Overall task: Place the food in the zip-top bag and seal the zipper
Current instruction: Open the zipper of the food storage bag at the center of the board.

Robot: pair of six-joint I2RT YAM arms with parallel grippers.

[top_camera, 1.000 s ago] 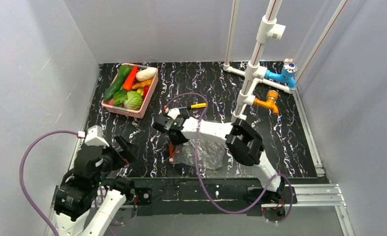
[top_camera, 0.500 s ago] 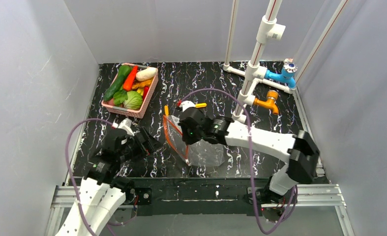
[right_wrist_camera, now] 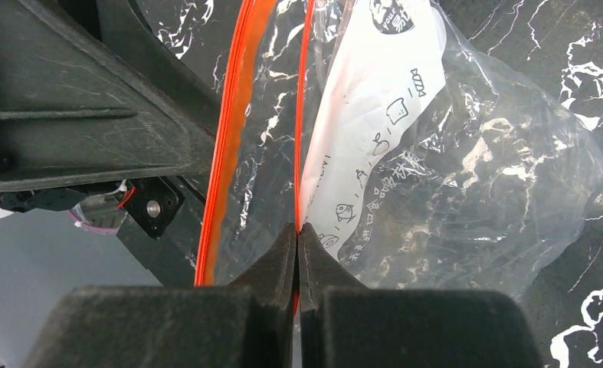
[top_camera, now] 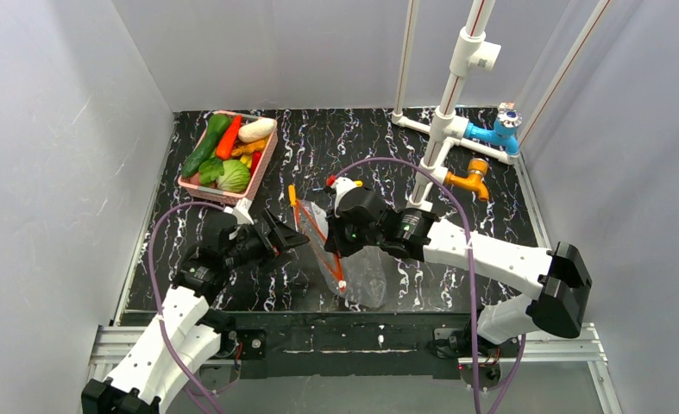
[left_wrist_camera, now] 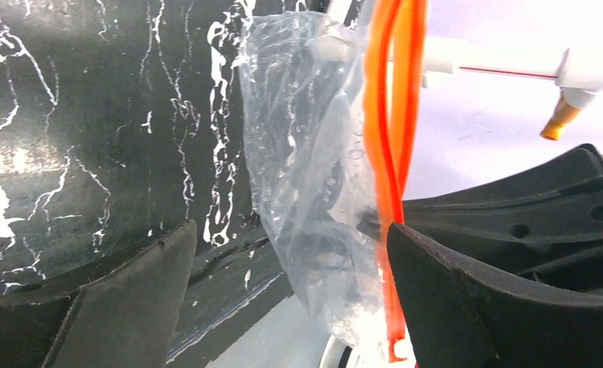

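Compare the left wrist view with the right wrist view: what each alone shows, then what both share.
Left wrist only: an orange tap beyond the zip-top bag. Right wrist only: the bag's white label. Both: the left end effector, open, the right one shut on one strip of the zipper, and the clear bag, its orange-red mouth parted, over the black marbled table.

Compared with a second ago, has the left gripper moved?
Yes. The left gripper moved right, past the pink basket's right corner, to the zip-top bag.
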